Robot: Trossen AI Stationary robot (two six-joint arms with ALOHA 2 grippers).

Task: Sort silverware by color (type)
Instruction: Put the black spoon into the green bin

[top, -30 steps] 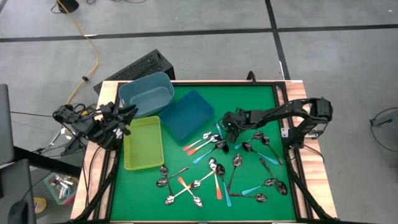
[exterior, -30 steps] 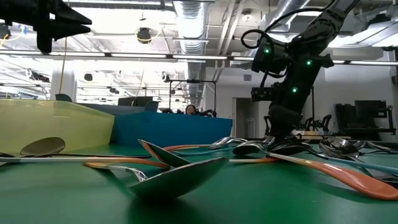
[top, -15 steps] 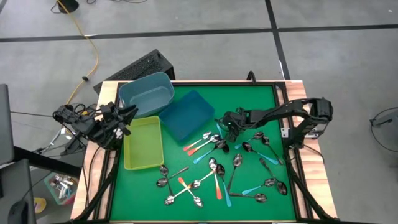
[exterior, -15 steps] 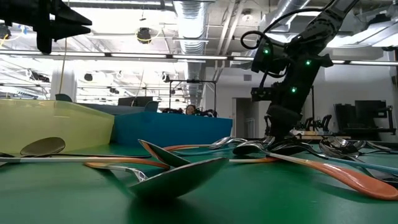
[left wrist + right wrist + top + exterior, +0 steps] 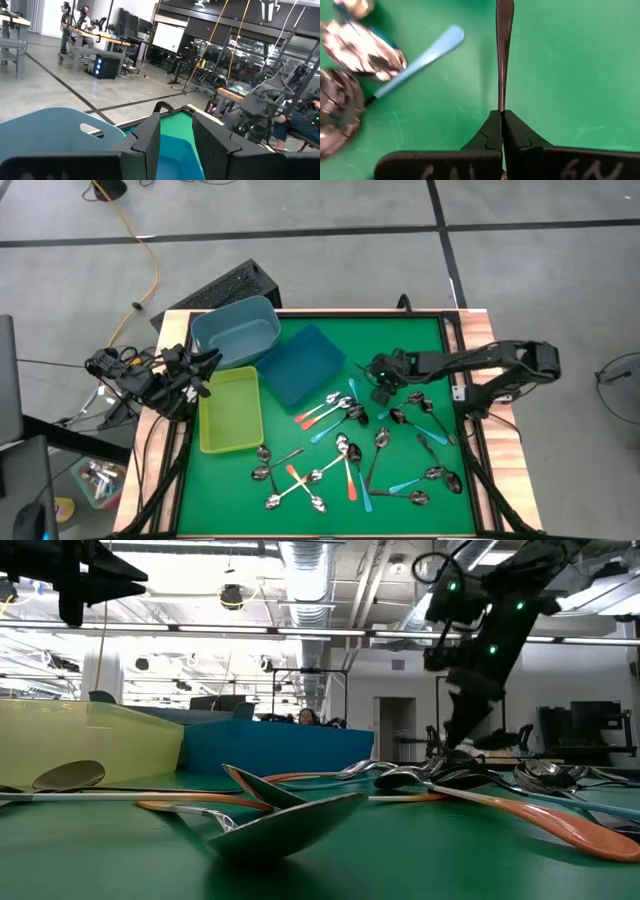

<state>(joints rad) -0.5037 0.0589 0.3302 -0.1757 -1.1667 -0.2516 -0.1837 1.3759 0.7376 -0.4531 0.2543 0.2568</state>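
Picking is under way: we are clamping our right gripper point(image 5: 501, 116) shut on a plain metal spoon point(image 5: 503, 40), lifted over the green mat point(image 5: 400, 340) near the scattered silverware point(image 5: 350, 450). Next we are carrying it leftward to the bins point(image 5: 233, 330), with open room above the pile.

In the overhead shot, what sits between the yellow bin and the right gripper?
In the high view, the dark blue tray lies between the yellow bin and the right gripper, then bare green mat. The gripper pinches a dark-handled spoon.
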